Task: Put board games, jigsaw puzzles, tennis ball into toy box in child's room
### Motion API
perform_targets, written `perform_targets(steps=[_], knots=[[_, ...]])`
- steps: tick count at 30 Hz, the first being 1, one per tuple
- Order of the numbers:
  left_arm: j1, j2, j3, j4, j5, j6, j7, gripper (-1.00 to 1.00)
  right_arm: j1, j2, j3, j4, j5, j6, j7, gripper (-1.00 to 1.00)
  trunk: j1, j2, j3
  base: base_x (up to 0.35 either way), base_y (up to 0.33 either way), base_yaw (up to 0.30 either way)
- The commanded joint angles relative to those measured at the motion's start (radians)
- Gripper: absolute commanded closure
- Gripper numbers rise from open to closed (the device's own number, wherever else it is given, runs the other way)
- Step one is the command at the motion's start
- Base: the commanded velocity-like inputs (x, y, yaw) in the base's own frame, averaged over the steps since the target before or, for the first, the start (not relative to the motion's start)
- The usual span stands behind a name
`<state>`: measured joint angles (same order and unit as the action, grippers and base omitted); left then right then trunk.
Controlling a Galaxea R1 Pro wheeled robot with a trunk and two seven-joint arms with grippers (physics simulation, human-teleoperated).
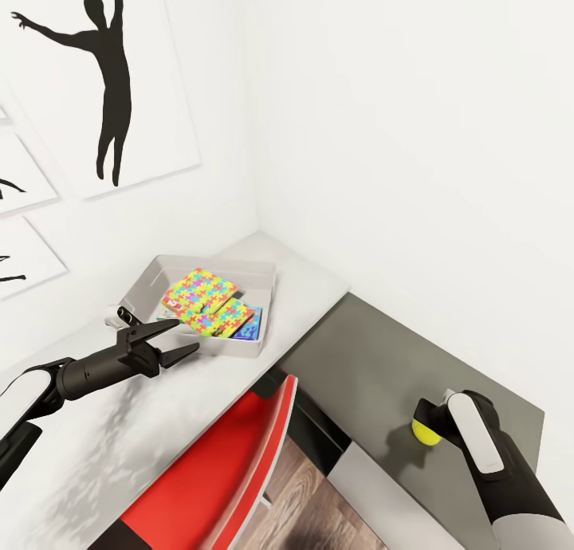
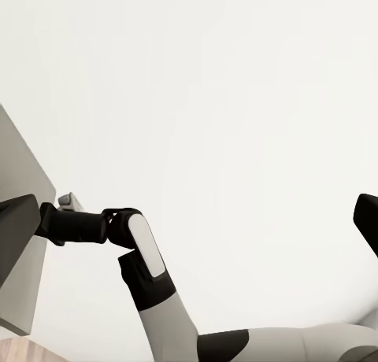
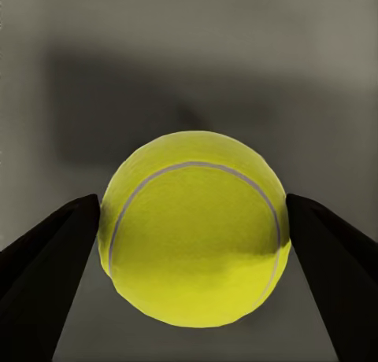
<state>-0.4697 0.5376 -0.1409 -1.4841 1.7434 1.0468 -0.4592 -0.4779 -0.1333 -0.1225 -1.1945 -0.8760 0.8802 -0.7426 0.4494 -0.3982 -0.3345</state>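
Observation:
The tennis ball, yellow-green, sits between the two dark fingers of my right gripper, which touch it on both sides. In the head view the right gripper holds the tennis ball low over a dark grey surface at the right. Whether the ball rests on that surface I cannot tell. The toy box stands on the table in the corner. It holds two jigsaw puzzles, one overlapping the other, and a blue board game. My left gripper hovers open and empty just in front of the box.
A red chair is tucked under the table edge between my arms, with wood floor below. Black silhouette pictures hang on the left wall. In the left wrist view my right arm crosses in front of a white wall.

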Motion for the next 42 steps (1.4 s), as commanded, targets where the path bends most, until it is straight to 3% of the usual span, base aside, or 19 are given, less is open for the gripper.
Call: perform_targets(steps=[1, 13, 31, 34, 42], knots=[[-0.001, 0.001, -0.002, 0.001, -0.005, 0.0, -0.009, -1.0, -0.001, 0.0, 0.0, -0.001, -0.017, -0.001, -0.011, 1.0, 0.001, -0.002, -0.002, 0.0, 0.0, 0.0], [-0.001, 0.001, -0.002, 0.001, -0.005, 0.0, -0.009, -1.0, -0.001, 0.0, 0.001, -0.002, -0.017, -0.001, -0.011, 1.0, 0.001, -0.002, -0.001, 0.0, 0.0, -0.004], [-0.001, 0.001, -0.002, 0.001, -0.005, 0.0, -0.009, -1.0, 0.006, 0.0, 0.001, -0.02, -0.018, -0.001, -0.009, 1.0, 0.001, -0.002, 0.024, 0.0, 0.0, -0.115], [-0.001, 0.001, -0.002, 0.001, -0.005, 0.0, -0.009, -1.0, 0.014, 0.001, 0.004, -0.07, -0.018, 0.001, 0.014, 1.0, 0.001, -0.002, 0.028, 0.0, 0.0, -0.113], [-0.001, 0.001, -0.002, 0.001, -0.005, 0.0, -0.009, -1.0, 0.022, 0.008, 0.007, -0.347, -0.027, 0.076, 0.101, 1.0, 0.001, -0.002, 0.041, 0.0, 0.0, -0.083]])
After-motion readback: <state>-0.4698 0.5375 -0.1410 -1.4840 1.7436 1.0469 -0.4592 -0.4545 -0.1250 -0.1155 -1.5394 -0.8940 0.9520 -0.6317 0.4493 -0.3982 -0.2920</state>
